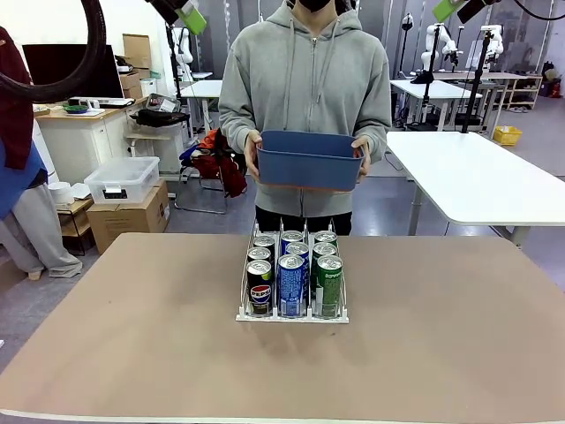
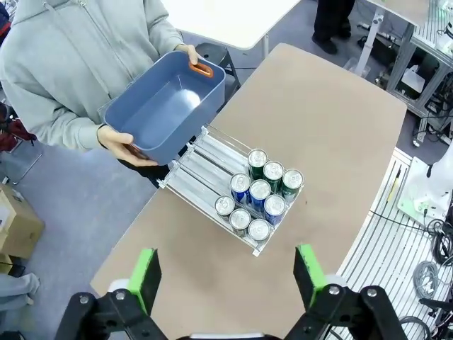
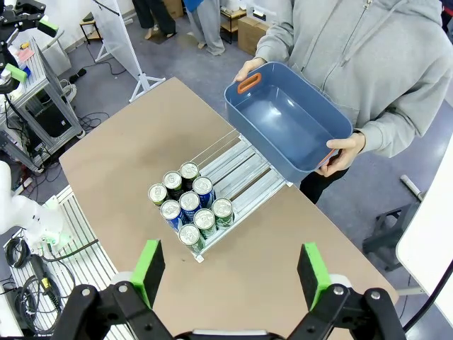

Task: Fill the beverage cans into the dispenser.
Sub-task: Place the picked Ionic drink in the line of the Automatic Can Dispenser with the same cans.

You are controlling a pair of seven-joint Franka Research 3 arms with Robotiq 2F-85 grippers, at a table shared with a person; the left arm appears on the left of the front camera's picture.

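High above the counter (image 1: 459, 353), both arms hang well clear of everything. The left gripper (image 2: 226, 273) tilts down at a slant, its jaws spread wide and holding nothing; the right gripper (image 3: 230, 273) matches it, jaws wide and empty too. In the front view their green pads peek in at 11 and 1 o'clock along the top edge.

At the middle of the counter sits the dispenser (image 1: 292, 315), a clear rack with three lanes on a white base. Nine beverage cans (image 1: 292, 283) stand upright in it, three per lane, packed toward the robot's end: black cans in the left lane, blue in the middle, green on the right, silver tops up. The far half of each lane lies bare.

At 12 o'clock the person holds a blue bin (image 1: 311, 159) with both hands, off the counter, at waist height. The wrist views show it empty inside, an orange grip at each end.
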